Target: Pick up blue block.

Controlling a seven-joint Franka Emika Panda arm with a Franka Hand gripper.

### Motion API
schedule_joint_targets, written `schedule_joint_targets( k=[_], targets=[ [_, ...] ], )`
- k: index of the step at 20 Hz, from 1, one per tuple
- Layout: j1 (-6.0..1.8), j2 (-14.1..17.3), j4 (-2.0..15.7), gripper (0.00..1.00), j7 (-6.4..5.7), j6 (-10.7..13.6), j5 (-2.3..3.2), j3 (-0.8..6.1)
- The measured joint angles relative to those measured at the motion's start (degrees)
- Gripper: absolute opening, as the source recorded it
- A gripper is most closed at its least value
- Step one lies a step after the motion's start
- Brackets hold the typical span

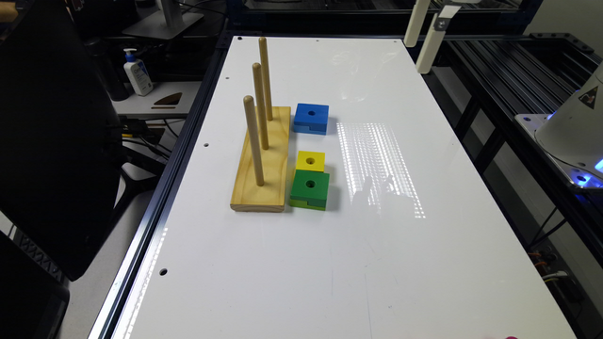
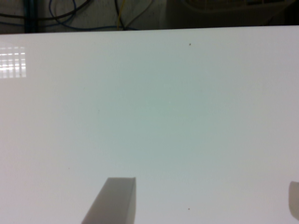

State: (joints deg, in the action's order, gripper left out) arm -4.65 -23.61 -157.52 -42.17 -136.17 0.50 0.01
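Note:
The blue block point(image 1: 311, 117) lies flat on the white table point(image 1: 424, 263), round hole facing up and its notched side toward the camera, just to the exterior view's right of the far end of the wooden peg base point(image 1: 273, 165). In the wrist view my gripper point(image 2: 203, 205) hangs over bare white tabletop. Its two fingers point(image 2: 114, 203) stand wide apart with nothing between them, so it is open. No block appears under it.
Three upright wooden pegs point(image 1: 256, 106) rise from the base. A yellow block point(image 1: 310, 161) and a green block point(image 1: 309, 188) sit touching, nearer the camera than the blue one. The robot's base point(image 1: 574, 127) stands at the exterior view's right edge.

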Motion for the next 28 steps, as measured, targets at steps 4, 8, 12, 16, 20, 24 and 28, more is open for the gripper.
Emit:
schedule_joint_targets(
  k=[4, 8, 12, 16, 20, 24, 28],
  targets=[
    [-0.70, 3.1, 2.60, 1.00, 0.75, -0.4, 0.00, 0.00],
    [-1.34, 5.6, 4.84, 1.00, 1.51, -0.5, 0.00, -0.01],
    [-1.93, 7.8, 6.95, 1.00, 2.10, -0.5, 0.00, -0.01],
    [-2.21, 9.5, 8.56, 1.00, 2.34, -0.5, 0.00, -0.02],
    [-2.42, 10.3, 9.31, 1.00, 2.51, -0.5, 0.00, -0.01],
    [-3.49, 11.4, 10.84, 1.00, 3.62, -0.5, 0.00, -0.03],
    [-4.93, 14.1, 13.69, 1.00, 5.20, -0.5, 0.00, -0.06]
  ],
)
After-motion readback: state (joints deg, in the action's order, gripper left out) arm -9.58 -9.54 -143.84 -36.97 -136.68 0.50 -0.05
